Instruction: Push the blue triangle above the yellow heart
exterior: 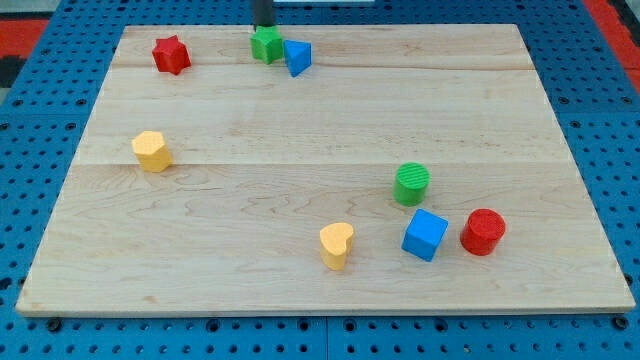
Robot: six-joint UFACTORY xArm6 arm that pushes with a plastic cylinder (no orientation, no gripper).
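Note:
The blue triangle (297,57) lies near the view's top, left of centre, touching the right side of a green star-like block (266,44). The yellow heart (337,245) stands far below it, near the board's bottom edge and slightly to the right. My tip (262,25) is at the view's top, just above the green block and up-left of the blue triangle; I cannot tell whether it touches the green block.
A red star (171,54) lies at the top left. A yellow hexagon-like block (151,151) lies at the left. A green cylinder (411,184), a blue cube (425,235) and a red cylinder (483,231) cluster right of the heart. The wooden board (320,130) rests on blue pegboard.

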